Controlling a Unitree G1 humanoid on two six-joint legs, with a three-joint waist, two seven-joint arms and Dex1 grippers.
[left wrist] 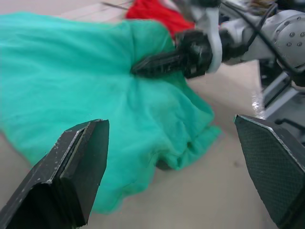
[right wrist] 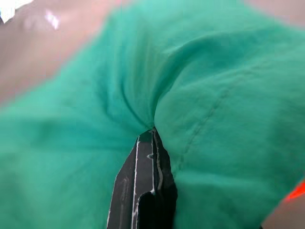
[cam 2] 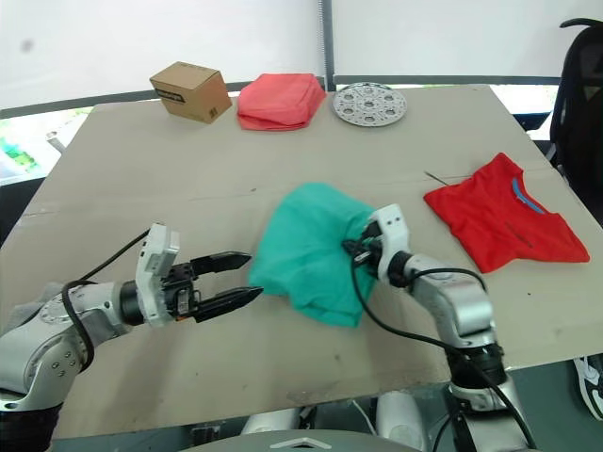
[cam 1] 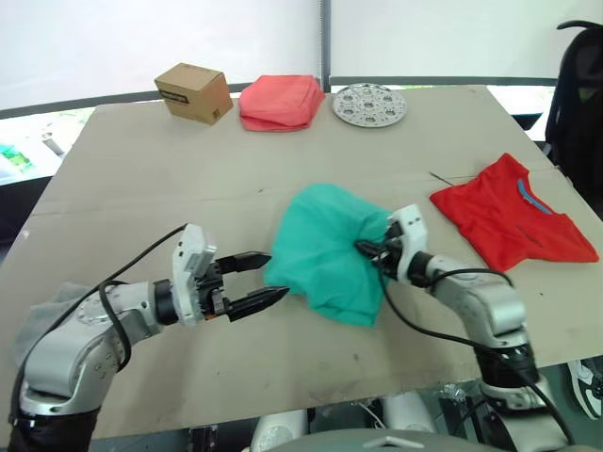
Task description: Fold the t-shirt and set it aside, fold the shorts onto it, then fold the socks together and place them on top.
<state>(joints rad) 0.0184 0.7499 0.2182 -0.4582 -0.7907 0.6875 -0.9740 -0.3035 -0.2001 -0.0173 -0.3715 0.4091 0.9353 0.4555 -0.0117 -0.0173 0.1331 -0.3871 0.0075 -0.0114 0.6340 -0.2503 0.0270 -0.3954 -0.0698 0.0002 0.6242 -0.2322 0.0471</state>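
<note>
The teal-green shorts (cam 1: 325, 254) lie crumpled in the middle of the table. My right gripper (cam 1: 367, 249) is shut on a fold at their right edge; the right wrist view shows its fingers (right wrist: 145, 186) pressed together with the shorts (right wrist: 214, 95) bunched around them. My left gripper (cam 1: 262, 280) is open just left of the shorts, fingertips close to the fabric with nothing between them. The red t-shirt (cam 1: 513, 212) lies loosely folded at the right edge, its blue neck label showing. A light grey soft patch (cam 1: 45, 309), possibly the socks, lies behind my left elbow, partly hidden.
At the far edge stand a cardboard box (cam 1: 193, 92), a folded coral-pink cloth (cam 1: 280, 101) and a perforated metal disc (cam 1: 369, 104). A black chair (cam 1: 577, 94) stands beyond the table's right side.
</note>
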